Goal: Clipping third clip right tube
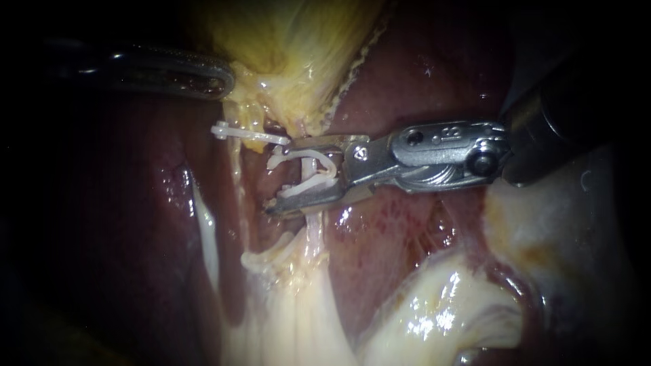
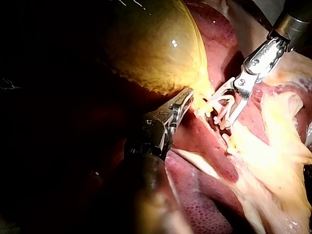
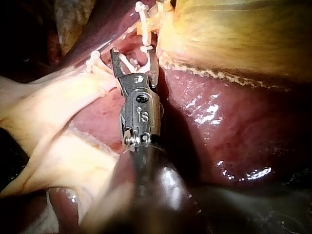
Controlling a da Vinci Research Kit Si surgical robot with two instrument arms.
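Note:
A pale tube (image 1: 314,227) runs down from the yellow gallbladder (image 1: 298,41). My right instrument (image 1: 279,176) comes in from the right, its jaws standing wide apart on either side of the tube. An open white clip (image 1: 319,177) is seated between them, touching both. One white clip (image 1: 247,133) sits on the tissue just above the jaws and another (image 1: 268,259) lies below. My left instrument (image 1: 224,85) is shut on the gallbladder's edge at the upper left. The left wrist view shows that grip (image 2: 187,97), and the right wrist view shows the straddling jaws (image 3: 133,53).
Dark red liver (image 1: 407,68) lies behind and to the right of the tube. Glistening whitish tissue (image 1: 434,312) spreads below and to the lower right. The right instrument's dark shaft (image 1: 563,129) fills the upper right.

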